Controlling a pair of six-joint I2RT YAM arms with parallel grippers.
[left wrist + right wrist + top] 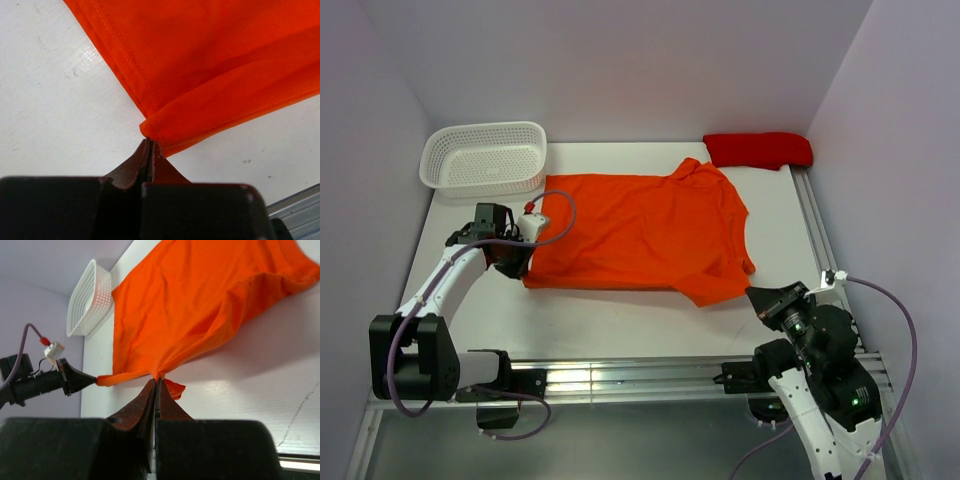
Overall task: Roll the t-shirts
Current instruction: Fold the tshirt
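Bright orange cloth t-shirt [640, 230] lies flat just right of white plastic mesh basket [485, 155], long axis running away from it. Left gripper [149, 143] pinches the basket-side hem corner; right gripper [156, 380] pinches the far end's edge.

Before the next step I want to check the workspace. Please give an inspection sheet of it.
Surface: white table, lightly scuffed.
Job's things: orange shirt spread out; red shirt bundled at far right corner.
Clutter: white basket at far left corner.
Grippers: left gripper shut on orange shirt's hem corner; right gripper shut on its near edge.
Cables: purple cable on each arm.
Surroundings: plain walls; metal rails at near edge.
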